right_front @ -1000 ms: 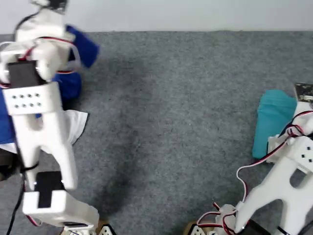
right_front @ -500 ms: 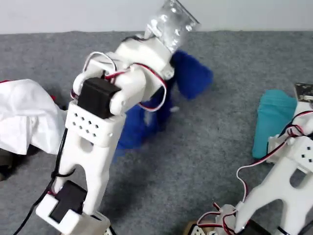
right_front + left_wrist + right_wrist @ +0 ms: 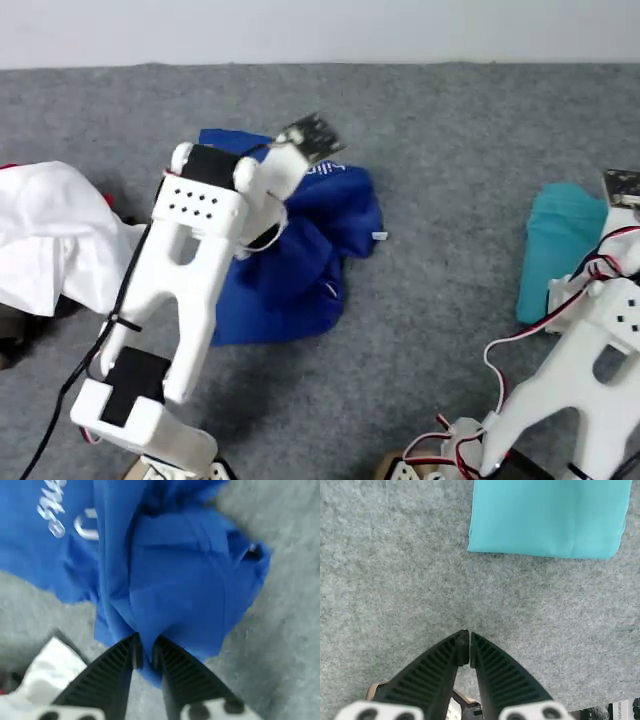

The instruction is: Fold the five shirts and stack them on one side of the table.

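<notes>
Left gripper (image 3: 145, 649) is nipped tight onto a fold of the blue shirt (image 3: 185, 580), with cloth caught between its two black fingers and almost no gap between them. From the wrist camera I see the fabric bunching out from that pinch, with some white print (image 3: 55, 515) on a flatter part farther off.

From the high camera, the blue shirt (image 3: 300, 270) lies as a crumpled heap on the grey table (image 3: 450, 150), a little left of centre. My left arm (image 3: 190, 270) stretches across it and hides part of the heap.

A white shirt (image 3: 50, 240) sits loosely piled at the left edge of the table, apart from the blue one. A sliver of red (image 3: 6, 167) peeks out behind it, possibly another shirt, though I can't tell from so little.

My right gripper (image 3: 469, 641) has its fingers pressed together with nothing between them, over bare grey table. The teal shirt (image 3: 550, 515) lies flat and neatly folded just beyond it, not touching it. From above, the teal shirt (image 3: 560, 245) sits at the right side of the table, well apart from the blue heap, with the right arm (image 3: 590, 350) covering its near corner.
</notes>
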`<state>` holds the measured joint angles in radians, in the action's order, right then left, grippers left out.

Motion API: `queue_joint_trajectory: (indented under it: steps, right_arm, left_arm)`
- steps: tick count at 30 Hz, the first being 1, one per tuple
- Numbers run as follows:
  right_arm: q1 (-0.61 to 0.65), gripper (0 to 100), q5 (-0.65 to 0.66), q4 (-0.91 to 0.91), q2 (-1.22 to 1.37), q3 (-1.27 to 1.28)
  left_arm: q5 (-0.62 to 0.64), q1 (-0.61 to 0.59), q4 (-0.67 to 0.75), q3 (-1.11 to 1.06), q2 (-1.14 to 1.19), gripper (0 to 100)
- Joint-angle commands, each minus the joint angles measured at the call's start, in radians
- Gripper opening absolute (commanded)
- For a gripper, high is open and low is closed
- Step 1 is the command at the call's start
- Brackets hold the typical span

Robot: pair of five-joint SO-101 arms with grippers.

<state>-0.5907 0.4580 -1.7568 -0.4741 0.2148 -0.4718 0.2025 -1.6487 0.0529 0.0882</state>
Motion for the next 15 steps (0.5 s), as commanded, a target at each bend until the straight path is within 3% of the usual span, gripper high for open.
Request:
queue_joint_trajectory:
  steps: [1,9,15]
  right_arm:
    - [0.042,0.9,-0.005,-0.036,-0.025,-0.009]
    - [0.165,0.9,-0.009,-0.036,-0.025,-0.009]
    - [0.188,0.9,-0.009,-0.036,-0.024,-0.009]
  left_arm:
    - [-0.026,-0.046,0.025,-0.025,-0.018,2]
    - [-0.029,-0.063,-0.063,0.005,-0.089,13]
    - [-0.025,-0.008,-0.106,-0.022,-0.25,14]
